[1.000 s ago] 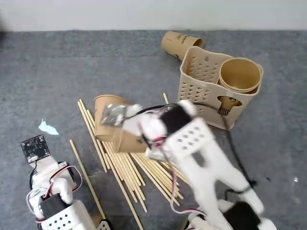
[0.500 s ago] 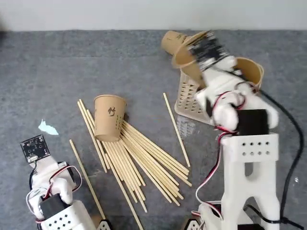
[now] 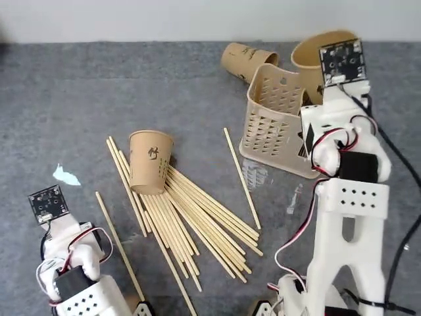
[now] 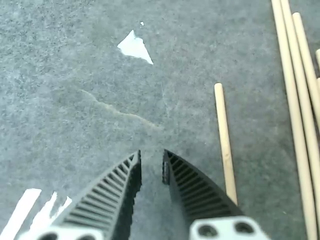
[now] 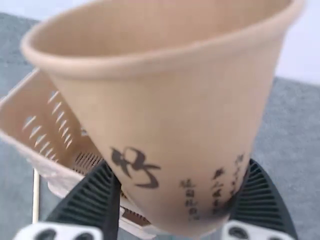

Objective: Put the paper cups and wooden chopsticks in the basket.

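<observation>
The right hand (image 5: 172, 200) is clamped on a paper cup (image 3: 314, 54), one finger on each side of its lower wall. The cup is mouth up and held above the far end of the perforated basket (image 3: 273, 118). To place it well, first centre the cup over the basket's open top. Then lower it upright until its base is below the rim, and only then release. Grip pressure should stay light, since a paper wall is likely to crease. The descent should clear the rim, because a light plastic basket would probably slide or tip if struck. A second cup (image 3: 245, 60) lies on its side on the worktop (image 3: 99, 85) just behind the basket. A third cup (image 3: 150, 161) rests on the heap of wooden chopsticks (image 3: 197, 224), well apart from the basket. The left hand (image 4: 151, 162) sits low over the worktop with its jaws almost closed on nothing, near a single chopstick (image 4: 223, 135).
</observation>
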Robot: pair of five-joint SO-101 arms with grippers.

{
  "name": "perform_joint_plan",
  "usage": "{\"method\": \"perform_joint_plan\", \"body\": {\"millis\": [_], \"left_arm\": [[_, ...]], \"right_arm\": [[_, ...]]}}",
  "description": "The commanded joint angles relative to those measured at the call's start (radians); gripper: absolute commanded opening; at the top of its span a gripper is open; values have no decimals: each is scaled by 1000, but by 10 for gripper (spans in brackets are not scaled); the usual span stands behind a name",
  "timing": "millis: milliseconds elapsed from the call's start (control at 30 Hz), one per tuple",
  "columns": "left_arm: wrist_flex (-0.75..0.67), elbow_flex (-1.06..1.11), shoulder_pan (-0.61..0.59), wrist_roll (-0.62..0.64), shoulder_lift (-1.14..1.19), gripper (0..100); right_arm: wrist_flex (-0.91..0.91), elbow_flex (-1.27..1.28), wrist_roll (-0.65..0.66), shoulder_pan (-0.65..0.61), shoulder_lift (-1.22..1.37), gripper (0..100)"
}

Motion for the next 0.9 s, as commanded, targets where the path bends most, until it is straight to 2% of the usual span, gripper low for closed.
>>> {"method": "perform_joint_plan", "body": {"millis": [0,233,433,867], "left_arm": [[5,-33,-6,-5,-3,80],[5,-33,-6,-5,-3,80],[5,-33,-6,-5,-3,80],[5,-33,-6,-5,-3,80]], "right_arm": [[-81,32,-57,21,-33,212],[-176,114,-183,27,-33,222],[-136,115,-247,24,-33,375],[-107,97,-253,2,-45,380]]}}
